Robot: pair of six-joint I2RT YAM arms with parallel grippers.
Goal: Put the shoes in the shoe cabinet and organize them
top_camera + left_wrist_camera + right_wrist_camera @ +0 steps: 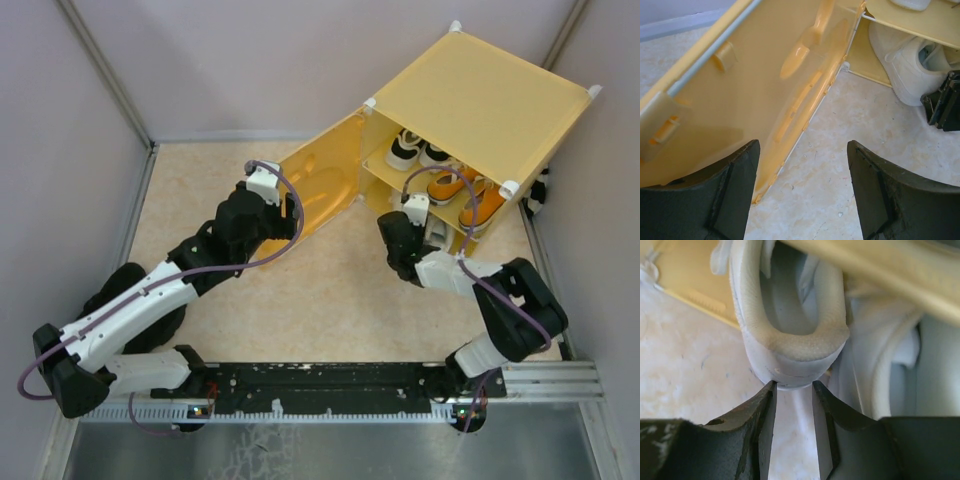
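Beige marbled table [330,300], pale walls on three sides. Shoe cabinet [480,90] stands at the far right corner, set at an angle, with its door [320,185] swung open to the left.

Contents seen from the top camera: black-and-white pair [418,150] in the upper part of the opening, orange pair [462,195] beside it to the right. Both pairs stand on the same shelf.

Right wrist camera: off-white shoe [790,352] on the cabinet floor under a yellow shelf edge [880,265], heel toward the camera. Second off-white shoe [880,365] touches it on the right.

Right gripper [793,387]: jaws narrowly apart, tips right at the heel of the first off-white shoe. Nothing visibly pinched between them.

Left gripper [802,150]: jaws wide apart over bare table, holding nothing. Left finger [735,185] overlaps the door's lower edge in view; contact cannot be told.
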